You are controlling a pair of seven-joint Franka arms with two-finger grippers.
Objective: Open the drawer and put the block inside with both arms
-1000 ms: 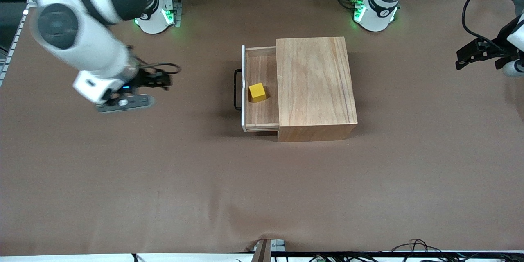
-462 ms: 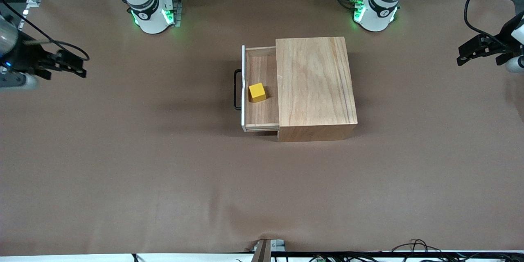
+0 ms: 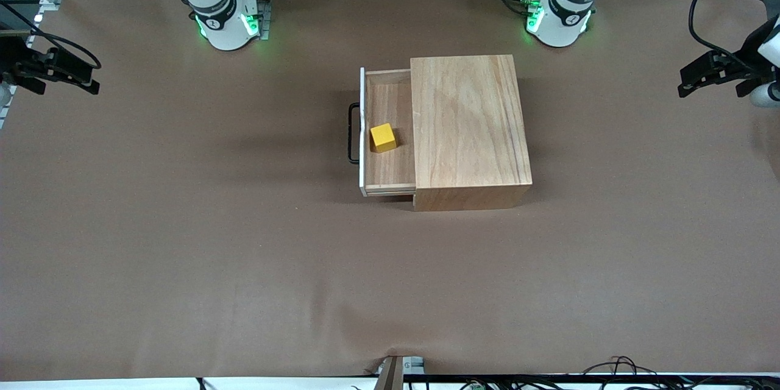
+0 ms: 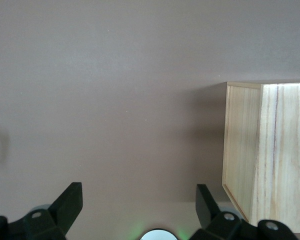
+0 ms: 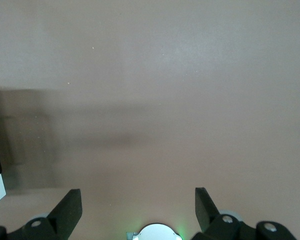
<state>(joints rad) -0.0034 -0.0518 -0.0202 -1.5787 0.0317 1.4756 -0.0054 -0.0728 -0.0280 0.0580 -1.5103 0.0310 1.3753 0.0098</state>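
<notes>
Block (image 3: 383,137) is seated in the pulled-out drawer (image 3: 390,164) of the wooden box (image 3: 468,128). Right gripper (image 3: 85,82) and left gripper (image 3: 691,82) are held well apart from the box, fingers spread, nothing gripped.

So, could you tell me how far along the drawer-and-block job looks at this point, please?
Done: the drawer stands pulled out of the wooden box, and the yellow block sits inside it. In hand: nothing; the right gripper hangs open and empty at the right arm's end of the table, and the left gripper, open too, at the left arm's end. Left: nothing of the stated task that shows; the drawer remains open.
</notes>
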